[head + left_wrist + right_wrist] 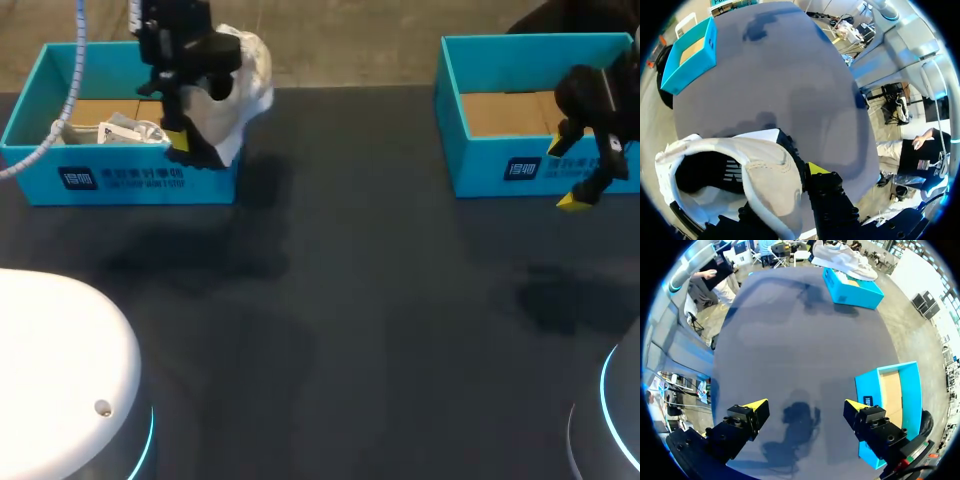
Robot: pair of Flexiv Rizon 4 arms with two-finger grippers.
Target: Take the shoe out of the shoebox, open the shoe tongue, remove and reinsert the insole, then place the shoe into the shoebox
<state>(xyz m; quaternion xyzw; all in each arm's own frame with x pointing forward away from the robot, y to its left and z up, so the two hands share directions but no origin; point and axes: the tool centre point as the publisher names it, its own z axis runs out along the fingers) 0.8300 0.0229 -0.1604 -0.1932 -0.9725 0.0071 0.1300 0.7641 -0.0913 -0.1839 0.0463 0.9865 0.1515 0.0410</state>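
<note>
— What else is on your dark table [380, 310]?
— You have an open blue box [490, 165] with a brown floor at its far right corner, and some white paper [125, 130] near the far left corner.

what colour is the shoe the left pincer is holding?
The shoe is white, dark inside. The left wrist view shows it best.

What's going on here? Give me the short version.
The left gripper is shut on the white shoe, holding it up above the right end of the left box. The shoe is out of the box but not yet set down. The right gripper hangs open over the table, holding nothing, just in front of the right box.
</note>
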